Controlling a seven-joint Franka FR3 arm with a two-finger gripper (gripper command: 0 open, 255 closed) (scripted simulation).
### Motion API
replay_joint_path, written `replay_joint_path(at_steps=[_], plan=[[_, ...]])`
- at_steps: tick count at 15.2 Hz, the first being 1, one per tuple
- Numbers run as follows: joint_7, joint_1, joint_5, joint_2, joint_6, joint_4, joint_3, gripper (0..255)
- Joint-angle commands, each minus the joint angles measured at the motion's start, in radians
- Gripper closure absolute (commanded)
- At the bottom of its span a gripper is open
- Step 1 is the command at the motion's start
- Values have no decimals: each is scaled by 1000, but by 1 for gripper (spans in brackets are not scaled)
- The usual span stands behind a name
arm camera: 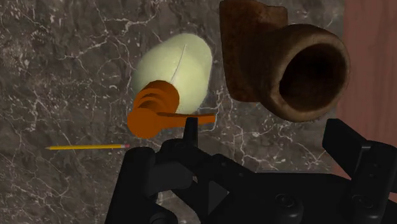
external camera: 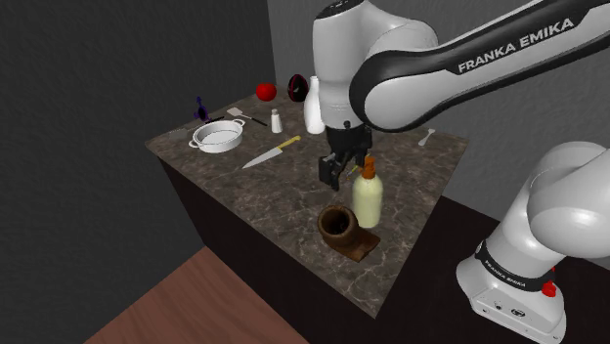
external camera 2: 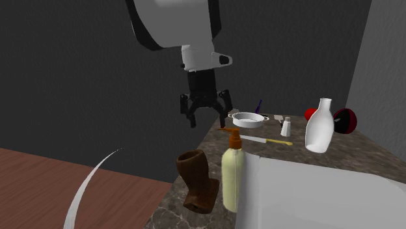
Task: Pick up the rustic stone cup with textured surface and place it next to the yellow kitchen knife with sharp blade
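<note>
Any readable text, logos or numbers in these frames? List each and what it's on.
"FRANKA EMIKA": white capitals on the dark band of the arm, in the shoulder view.
Small dark marks on the arm's base: too small to read.
No readable label on the pump bottle, the white bottle or the brown cup.

A dark marbled worktop (external camera: pixel 283 195) carries a rough brown cup (external camera: pixel 337 225) just beside a cream pump bottle (external camera: pixel 367 200) near one edge. A yellow-handled knife (external camera: pixel 271 152) lies mid-worktop and a white two-handled pan (external camera: pixel 217 136) sits toward a corner. A white bottle (external camera: pixel 314 106) and a small shaker (external camera: pixel 277 121) stand farther back.
</note>
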Motion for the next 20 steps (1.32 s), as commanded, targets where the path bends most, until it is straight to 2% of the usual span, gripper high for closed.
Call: replay_joint_path(at_steps=[1, 4, 5, 6, 15, 20], plan=[[60, -6, -17, 88, 29, -21, 45, 0], [164, -22, -71, 216, 73, 4, 114, 0], [165, -22, -72, 217, 74, 5, 115, 0], [138, -16, -62, 163, 215, 80, 100, 0], [165, -21, -72, 217, 74, 5, 114, 0], [180, -29, -91, 250, 148, -41, 118, 0]])
